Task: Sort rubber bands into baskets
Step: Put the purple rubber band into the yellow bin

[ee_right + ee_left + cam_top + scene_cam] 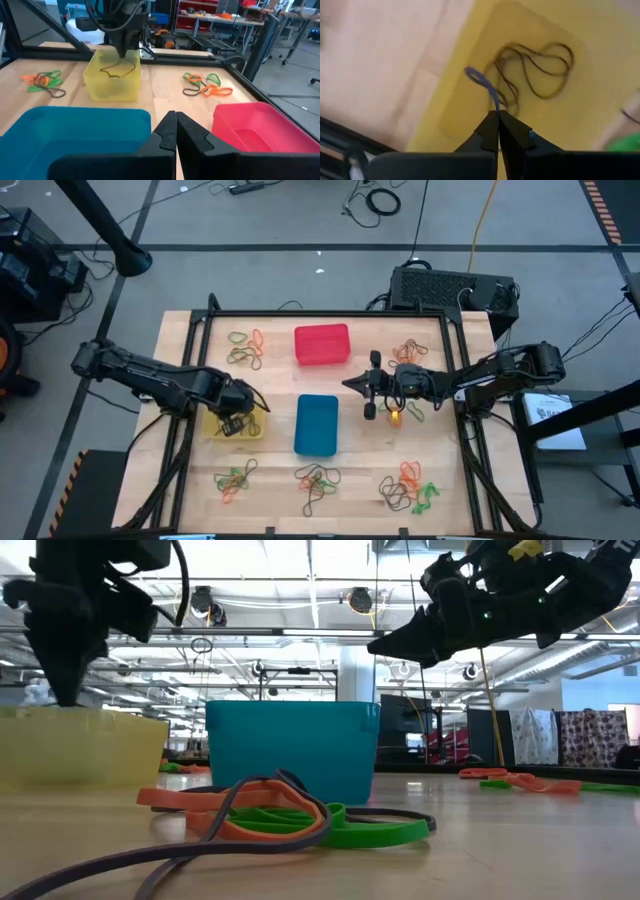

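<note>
Near edge of the counter (190, 490): three tangles of rubber bands (316, 482) lie loose. Mid-counter, the left pincer (498, 114) hangs over the yellow basket (212, 425), clenched on a dark band (485, 85) that sticks straight out from its tips. The blue basket (316, 424) runs lengthwise near-to-far. The right pincer (176, 116) hovers clenched and empty between blue and the red basket (322, 344).

The worktop (280, 470) is pale wood with a matt, visibly grained surface. The yellow basket (112, 79) looks like translucent plastic; the blue basket (292, 750) and red basket (255, 131) are opaque, smooth plastic. The rubber bands (285, 820) appear matt and rubbery.
</note>
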Motion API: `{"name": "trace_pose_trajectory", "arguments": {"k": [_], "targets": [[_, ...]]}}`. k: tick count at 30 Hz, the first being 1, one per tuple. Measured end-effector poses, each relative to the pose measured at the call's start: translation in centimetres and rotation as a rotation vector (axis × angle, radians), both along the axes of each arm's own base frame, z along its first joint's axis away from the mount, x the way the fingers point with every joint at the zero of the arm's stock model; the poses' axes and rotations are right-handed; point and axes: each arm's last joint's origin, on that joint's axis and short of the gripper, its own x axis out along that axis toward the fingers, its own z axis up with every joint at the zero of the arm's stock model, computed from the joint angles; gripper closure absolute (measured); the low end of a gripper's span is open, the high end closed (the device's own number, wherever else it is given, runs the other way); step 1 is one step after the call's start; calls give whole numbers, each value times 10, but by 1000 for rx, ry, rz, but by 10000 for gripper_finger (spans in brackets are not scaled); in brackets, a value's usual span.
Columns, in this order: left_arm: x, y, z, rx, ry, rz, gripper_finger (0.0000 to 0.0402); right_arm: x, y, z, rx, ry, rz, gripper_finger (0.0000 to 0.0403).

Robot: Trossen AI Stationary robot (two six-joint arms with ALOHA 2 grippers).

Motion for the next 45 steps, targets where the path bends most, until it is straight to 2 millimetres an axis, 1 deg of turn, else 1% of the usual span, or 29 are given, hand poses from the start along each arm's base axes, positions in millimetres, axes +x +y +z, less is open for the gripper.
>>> {"name": "trace_pose_trajectory", "arguments": {"k": [3, 11, 15, 20, 25, 28, 33, 36, 38, 41, 43, 45], "targets": [[1, 1, 0, 29, -18, -23, 370, -1, 0, -3, 0, 34, -4, 403], [9, 8, 1, -7, -79, 17, 338, -2, 0, -9, 1, 97, -8, 403], [12, 12, 1, -16, -102, -3, 328, -3, 0, -13, -3, 141, -7, 403], [26, 14, 4, -33, -243, -71, 326, -10, 0, -10, -6, 180, -16, 403], [44, 22, 11, 23, -436, -186, 326, -19, 0, -1, -6, 201, -16, 403], [58, 31, 21, 107, -599, -215, 326, -26, 0, 2, 0, 240, -34, 403], [84, 53, 40, 211, -911, -170, 326, -36, -2, 4, 40, 285, -141, 403], [103, 67, 41, 244, -1047, -192, 327, -42, -3, 5, 63, 310, -177, 403], [118, 79, 30, 251, -1061, -188, 327, -45, -3, 4, 83, 327, -203, 403], [149, 95, 9, 244, -1050, -174, 327, -51, -4, 4, 107, 349, -258, 403], [174, 103, -7, 219, -1031, -187, 327, -54, -5, 4, 126, 359, -294, 403], [204, 111, -23, 198, -998, -215, 327, -56, -5, 4, 139, 368, -319, 403]]}}
